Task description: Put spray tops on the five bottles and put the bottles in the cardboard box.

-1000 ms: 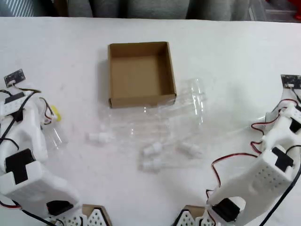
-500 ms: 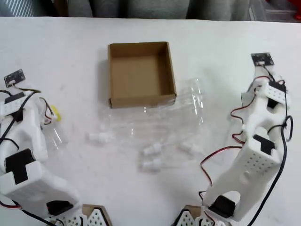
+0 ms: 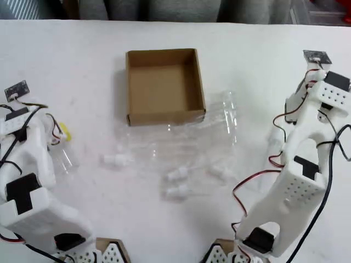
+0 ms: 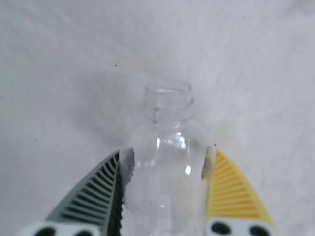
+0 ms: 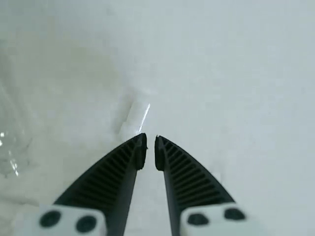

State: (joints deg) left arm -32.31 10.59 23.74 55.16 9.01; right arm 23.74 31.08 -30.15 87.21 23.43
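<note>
Bottle point(image 4: 168, 129) in left pincer point(image 4: 166, 161), right pincer point(image 5: 150, 146) closed

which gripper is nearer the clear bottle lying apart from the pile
Left. The left gripper grips the clear bottle; the right gripper is across the table, by a spray top.

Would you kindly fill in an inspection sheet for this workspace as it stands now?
Surface: white table.
Job's things: cardboard box empty; clear bottles lying beside it; spray tops loose nearby.
Clutter: nothing seen.
Jaws: left arm's closed on an uncapped bottle; right arm's almost shut, empty, above a loose spray top.
Cables: red and black wires along both arms.
Surroundings: grey shapes beyond the table's far edge.
</note>
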